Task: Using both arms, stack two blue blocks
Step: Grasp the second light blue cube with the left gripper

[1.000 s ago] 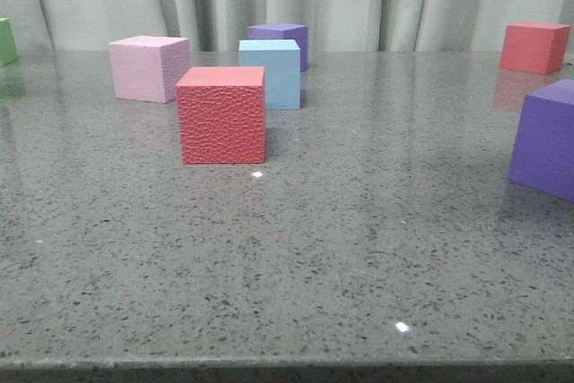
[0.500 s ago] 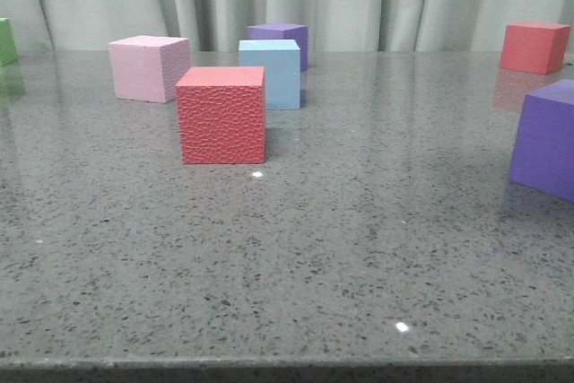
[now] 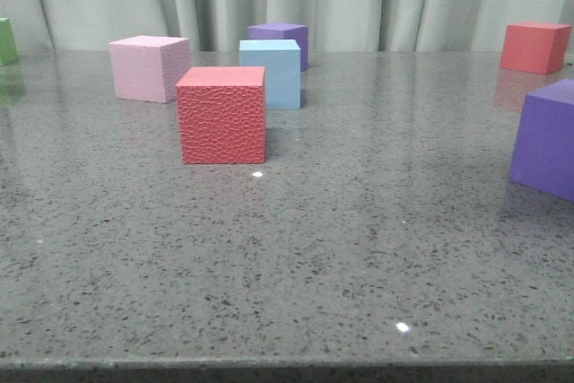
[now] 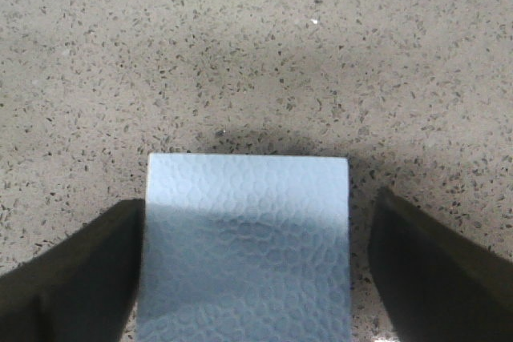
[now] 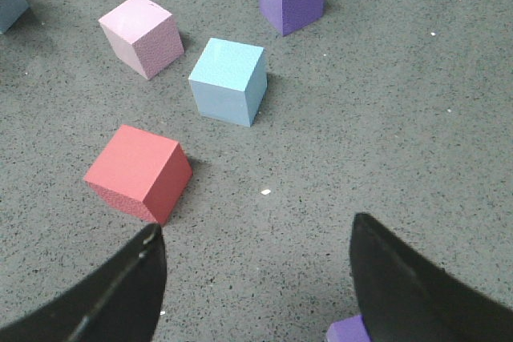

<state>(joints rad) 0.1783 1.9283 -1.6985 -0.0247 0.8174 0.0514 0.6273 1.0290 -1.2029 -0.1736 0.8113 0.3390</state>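
One pale blue block (image 3: 270, 73) stands on the table behind the red textured cube (image 3: 221, 115); it also shows in the right wrist view (image 5: 228, 80). A second pale blue block (image 4: 248, 238) with a pebbled top sits between the fingers of my left gripper (image 4: 256, 202). The jaws are open around it, with a clear gap at one finger (image 4: 433, 278). A corner of this block (image 5: 10, 7) shows at the edge of the right wrist view. My right gripper (image 5: 256, 226) is open and empty, high above the table. Neither gripper shows in the front view.
A pink cube (image 3: 148, 67) and a purple cube (image 3: 280, 38) stand near the blue block. Another purple cube (image 3: 545, 138) is at the right, a red cube (image 3: 534, 47) at the far right back, a green cube (image 3: 6, 40) at the far left. A curtain closes the back.
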